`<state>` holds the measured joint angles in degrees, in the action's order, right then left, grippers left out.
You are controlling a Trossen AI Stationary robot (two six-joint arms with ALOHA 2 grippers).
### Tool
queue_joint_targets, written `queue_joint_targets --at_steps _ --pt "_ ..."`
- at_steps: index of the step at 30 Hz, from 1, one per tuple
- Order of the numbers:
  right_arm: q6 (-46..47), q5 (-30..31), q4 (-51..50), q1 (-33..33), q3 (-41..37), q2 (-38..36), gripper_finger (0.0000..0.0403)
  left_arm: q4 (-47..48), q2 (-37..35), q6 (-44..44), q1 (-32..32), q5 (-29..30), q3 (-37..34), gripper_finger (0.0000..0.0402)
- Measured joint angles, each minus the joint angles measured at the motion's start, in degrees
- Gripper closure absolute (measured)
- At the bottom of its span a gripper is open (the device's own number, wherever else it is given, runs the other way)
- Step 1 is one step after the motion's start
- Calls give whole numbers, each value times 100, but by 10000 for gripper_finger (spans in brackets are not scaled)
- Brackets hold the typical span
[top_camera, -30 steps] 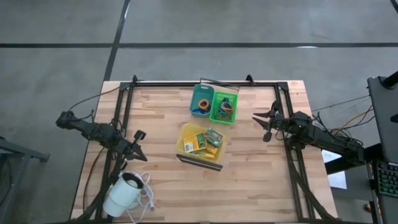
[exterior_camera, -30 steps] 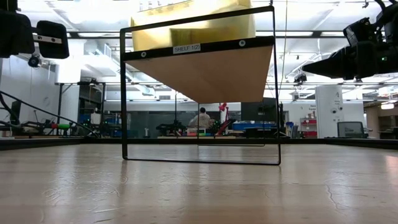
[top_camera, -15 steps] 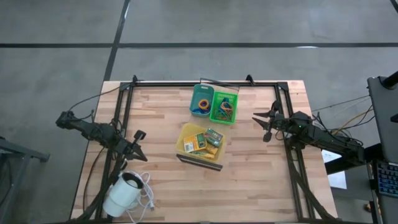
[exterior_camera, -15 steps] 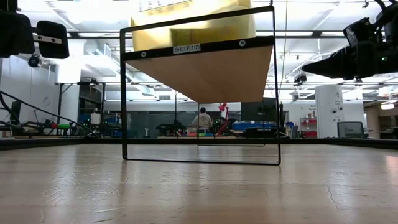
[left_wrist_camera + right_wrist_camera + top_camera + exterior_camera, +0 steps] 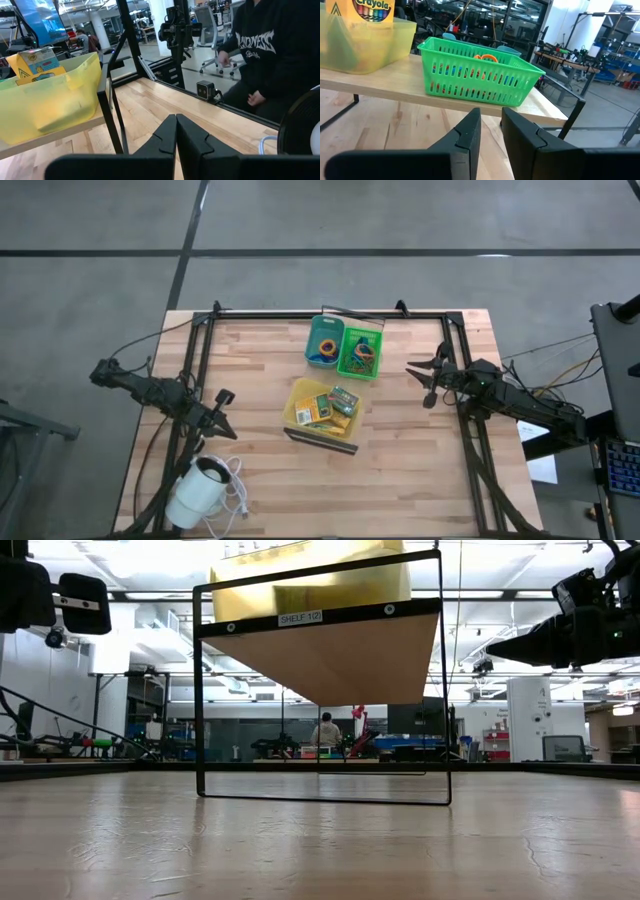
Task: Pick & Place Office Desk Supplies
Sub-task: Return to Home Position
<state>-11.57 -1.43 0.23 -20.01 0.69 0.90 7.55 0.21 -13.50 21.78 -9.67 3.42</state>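
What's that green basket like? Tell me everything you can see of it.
The green basket is slotted plastic, rectangular, widening toward its rim. It stands upright on the raised wooden shelf, next to a teal bin. Small items, orange and blue, show inside it. Nothing holds it.

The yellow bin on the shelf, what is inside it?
Small green and yellow boxes, one printed Crayola, lie in the yellow bin. Anything under them is covered.

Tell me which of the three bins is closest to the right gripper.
The green bin, on the shelf edge facing the right gripper. The blue bin lies beyond it; the yellow bin sits farther off.
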Motion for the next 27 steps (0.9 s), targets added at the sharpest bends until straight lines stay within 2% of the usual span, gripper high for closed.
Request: queue_joint_targets --at_steps 15,27 --pt "0 0 0 0 0 -1 312 0 0 2 0 0 0 390" --pt "0 1 0 0 0 1 327 0 0 2 0 0 0 390"
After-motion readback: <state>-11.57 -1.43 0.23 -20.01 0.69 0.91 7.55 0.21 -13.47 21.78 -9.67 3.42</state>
